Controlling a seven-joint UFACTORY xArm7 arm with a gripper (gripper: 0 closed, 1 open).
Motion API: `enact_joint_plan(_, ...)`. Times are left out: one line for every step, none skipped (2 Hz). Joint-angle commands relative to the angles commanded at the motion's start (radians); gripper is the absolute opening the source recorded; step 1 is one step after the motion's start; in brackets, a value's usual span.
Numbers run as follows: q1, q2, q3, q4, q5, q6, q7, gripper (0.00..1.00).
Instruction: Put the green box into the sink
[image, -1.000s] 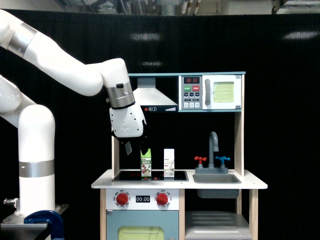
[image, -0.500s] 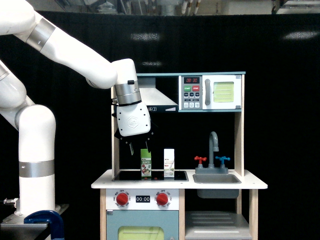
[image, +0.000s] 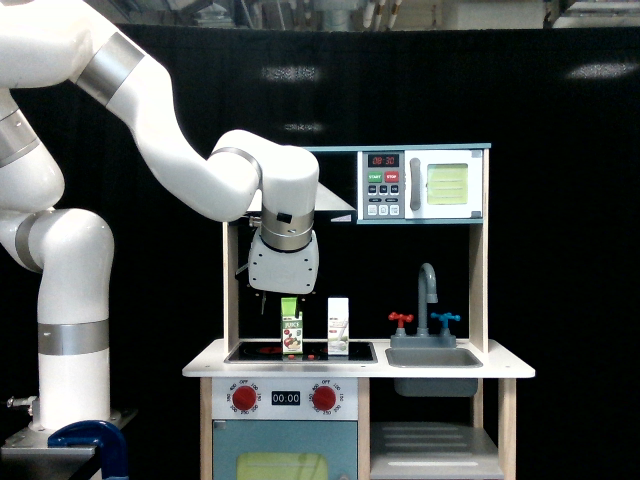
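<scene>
Under hood (image: 312, 195): cramped, little headroom. Sink (image: 433, 357): empty, well apart toward the exterior view's right, below faucet (image: 428, 283). Gripper (image: 283, 293): just above carton, fingers fully open. Green box (image: 292, 327): upright on stovetop (image: 300, 351). White carton (image: 339, 325): close beside; likely knocked if descent drifts.

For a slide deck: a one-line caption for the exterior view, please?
The xArm7's hand poised just above the green box on the toy stovetop, sink empty.
</scene>
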Motion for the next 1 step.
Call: enact_joint_plan(0.250,0.059,-0.210,0.099,0.064,0.115,-0.136,1.00)
